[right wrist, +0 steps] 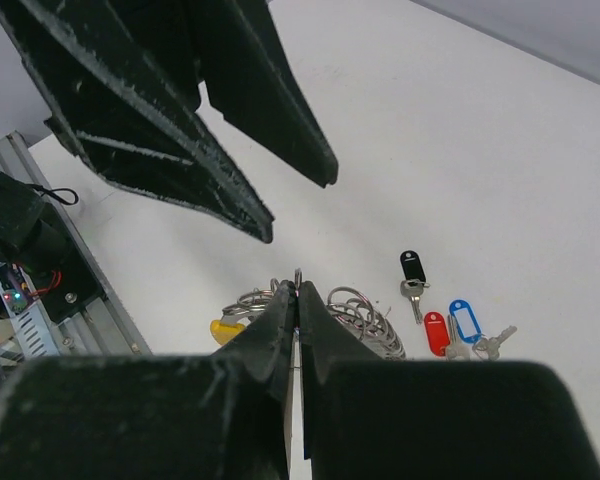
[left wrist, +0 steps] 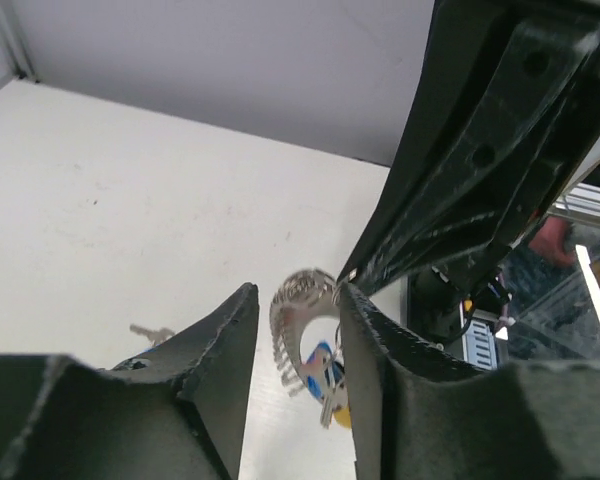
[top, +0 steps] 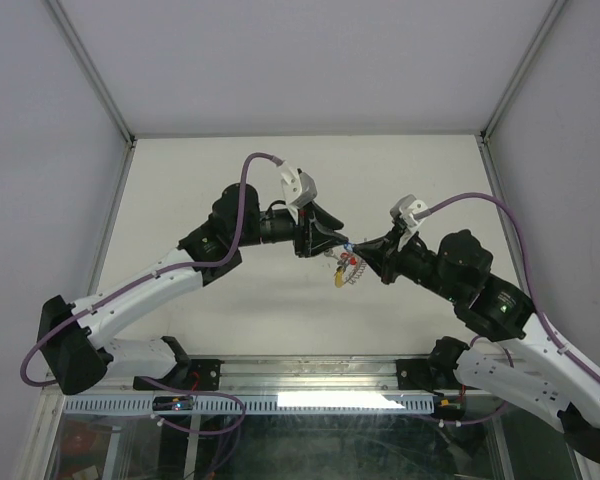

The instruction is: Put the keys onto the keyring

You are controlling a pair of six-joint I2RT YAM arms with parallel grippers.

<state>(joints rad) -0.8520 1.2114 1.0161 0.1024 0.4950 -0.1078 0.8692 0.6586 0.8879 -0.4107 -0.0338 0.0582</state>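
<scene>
The threading step is judged to be in hand. The keyring point(left wrist: 283, 330) is pinched at a thin loop of its wire by the right gripper point(right wrist: 297, 295), whose jaws are clenched flat together on it. The left gripper point(left wrist: 298, 292) is released, its jaws set apart on either side of the ring's silvery arc; whether either finger touches the ring cannot be told.

The ring is found about the middle of the worktop point(top: 180, 180), its yellow part turned toward the near edge. A black-tagged key point(right wrist: 412, 270), a red-tagged key point(right wrist: 435, 333) and a blue-tagged key point(right wrist: 463, 320) are seen just beside the ring; whether any is already threaded cannot be told.

Next, a steady pinch is called for while a loose key is grasped and its hole is fed onto the wire.
</scene>
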